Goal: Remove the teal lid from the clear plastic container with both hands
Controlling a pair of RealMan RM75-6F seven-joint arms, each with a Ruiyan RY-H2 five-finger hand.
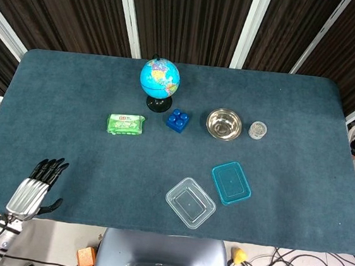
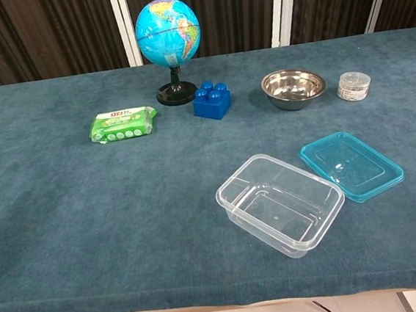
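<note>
Sitting off the clear plastic container (image 2: pixel 280 203), the teal lid (image 2: pixel 352 165) lies beside it near the table's (image 1: pixel 295 101) front edge; left hand (image 1: pixel 33 188) has fingers spread, released, at the front-left corner.

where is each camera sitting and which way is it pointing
Head view: high above the near table edge, looking steeply down; the left hand shows, fingers spread, at the lower left corner, and a fingertip of the right hand at the lower right edge.
Chest view: low at the near edge, looking down at a slant across the blue cloth table; no robot body shows.
Both share the teal plastic lid lying beside the clear plastic container, and the blue globe.
</note>
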